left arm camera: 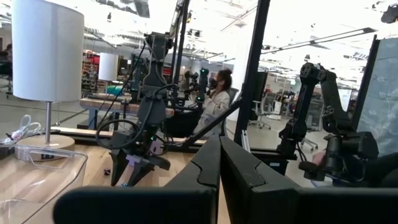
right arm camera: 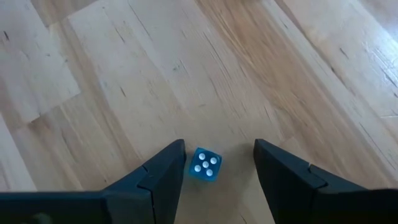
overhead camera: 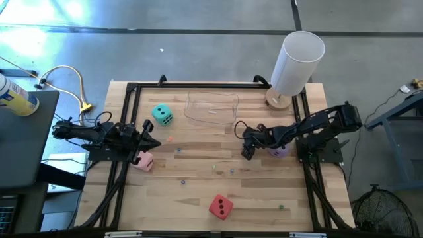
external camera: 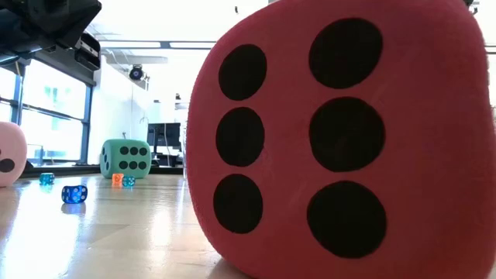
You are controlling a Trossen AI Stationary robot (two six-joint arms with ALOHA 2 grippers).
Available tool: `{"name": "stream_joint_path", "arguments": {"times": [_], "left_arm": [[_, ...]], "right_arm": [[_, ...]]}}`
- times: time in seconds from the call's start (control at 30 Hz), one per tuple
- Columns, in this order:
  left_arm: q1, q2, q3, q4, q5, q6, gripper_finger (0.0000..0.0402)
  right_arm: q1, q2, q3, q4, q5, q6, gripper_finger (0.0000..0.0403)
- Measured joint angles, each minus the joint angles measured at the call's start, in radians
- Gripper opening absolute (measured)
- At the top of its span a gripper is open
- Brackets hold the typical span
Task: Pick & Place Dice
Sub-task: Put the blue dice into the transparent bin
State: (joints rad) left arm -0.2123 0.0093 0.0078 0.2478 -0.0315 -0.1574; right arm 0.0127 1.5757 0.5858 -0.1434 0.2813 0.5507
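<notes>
Soft dice lie apart on the wooden table: teal (overhead camera: 162, 115) at the far left, pink (overhead camera: 143, 160) beside my left arm, red (overhead camera: 221, 207) near the front edge, filling the low view (external camera: 341, 139), and purple (overhead camera: 281, 151) under my right arm. My right gripper (right arm camera: 217, 163) points down over the table's middle, open. A small blue die (right arm camera: 205, 164) with white pips rests on the wood between its fingers, nearer one finger. My left gripper (overhead camera: 151, 135) waits shut at the table's left, above the wood.
A clear plastic tray (overhead camera: 211, 107) sits at the far middle and a tall white cylinder lamp (overhead camera: 297, 63) at the far right corner. Several tiny dice (overhead camera: 184, 177) are scattered over the wood. A person (left arm camera: 214, 99) sits beyond the table.
</notes>
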Motion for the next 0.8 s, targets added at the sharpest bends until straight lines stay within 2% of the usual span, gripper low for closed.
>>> {"name": "stream_joint_path", "arguments": {"times": [0.2, 0.57, 0.8], "left_arm": [[0.000, 0.000, 0.000, 0.000, 0.000, 0.000, 0.0000], [0.000, 0.000, 0.000, 0.000, 0.000, 0.002, 0.0000], [0.000, 0.000, 0.000, 0.000, 0.000, 0.002, 0.0000]], "right_arm": [[-0.001, 0.000, 0.000, -0.027, -0.004, 0.005, 0.0161], [0.000, 0.000, 0.000, -0.031, -0.022, -0.001, 0.0039], [0.026, -0.032, 0.008, -0.031, -0.016, -0.060, 0.0037]]}}
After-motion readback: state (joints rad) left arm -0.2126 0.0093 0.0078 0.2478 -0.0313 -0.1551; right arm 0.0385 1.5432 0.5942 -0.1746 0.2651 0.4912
